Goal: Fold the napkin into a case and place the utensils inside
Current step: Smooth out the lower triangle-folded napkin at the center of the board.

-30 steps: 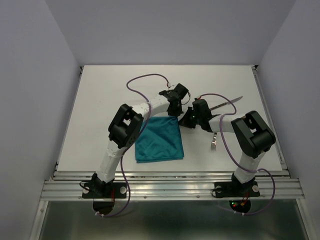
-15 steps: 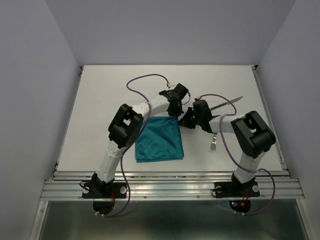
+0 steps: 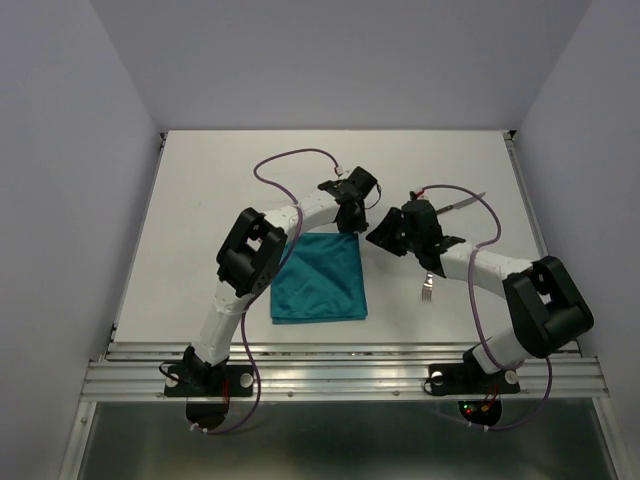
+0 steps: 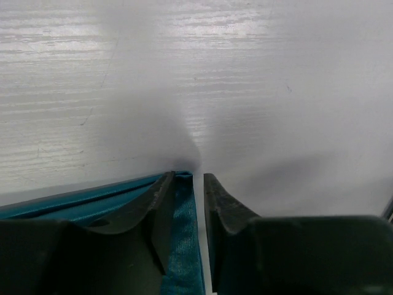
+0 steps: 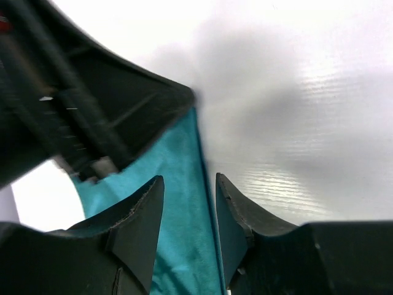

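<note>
At far right corner of napkin (image 3: 320, 282) on tabletop (image 3: 200, 200): left end effector (image 3: 349, 222) narrowly parted astride cloth edge, gripping nothing; right end effector (image 3: 384, 232) alongside, likewise parted, empty; fork (image 3: 428, 291), knife (image 3: 462, 203) further right.

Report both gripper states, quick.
Left gripper: jaws narrow around the napkin corner; whether it grips cannot be told.
Right gripper: open, holding nothing.

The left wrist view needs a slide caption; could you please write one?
Left tool straddles a corner of the teal napkin on the white table.
</note>
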`<state>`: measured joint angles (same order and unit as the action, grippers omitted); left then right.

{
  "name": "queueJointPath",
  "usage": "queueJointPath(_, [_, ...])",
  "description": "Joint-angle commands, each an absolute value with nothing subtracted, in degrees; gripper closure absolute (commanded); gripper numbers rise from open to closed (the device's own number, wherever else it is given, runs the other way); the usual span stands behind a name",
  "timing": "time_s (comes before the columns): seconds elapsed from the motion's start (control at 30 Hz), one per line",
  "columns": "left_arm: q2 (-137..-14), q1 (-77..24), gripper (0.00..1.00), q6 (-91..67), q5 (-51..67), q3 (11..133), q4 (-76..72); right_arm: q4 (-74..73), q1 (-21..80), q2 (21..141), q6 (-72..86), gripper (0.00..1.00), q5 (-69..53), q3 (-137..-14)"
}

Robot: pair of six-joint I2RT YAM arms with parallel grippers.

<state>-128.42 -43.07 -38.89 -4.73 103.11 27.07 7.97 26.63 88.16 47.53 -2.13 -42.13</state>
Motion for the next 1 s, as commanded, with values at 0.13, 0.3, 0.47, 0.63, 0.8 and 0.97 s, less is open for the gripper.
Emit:
queueJointPath(0.13, [-121.65,-43.51,0.48,-38.23,-4.66,104.59,26.89,4.57,28.73,83.50,44.21,0.64,0.44,-42.71])
queueJointPath(0.3, [-117.87,-43.42,0.48,-37.18,-6.32,104.94,27.95,4.74,31.63,85.78,44.03,0.83,-1.84,-44.73])
queueJointPath(0.47, [-113.65,-42.45,0.48,-35.86,-7.91,105.21,29.79,5.89,32.17,90.17,43.77,0.88,-3.51,-47.28])
queueJointPath(0.63, [-110.05,-40.87,0.48,-35.24,-8.61,103.28,30.67,4.66,32.17,95.97,43.15,0.89,-3.70,-50.80])
queueJointPath(0.8, [-103.38,-37.72,0.48,-35.24,-8.53,95.04,29.10,1.15,32.17,101.06,42.72,0.92,2.80,-52.21])
queueJointPath(0.97, [-96.16,-33.67,0.48,-35.33,-7.65,84.31,26.64,0.35,32.17,100.47,39.82,0.93,1.15,-53.17])
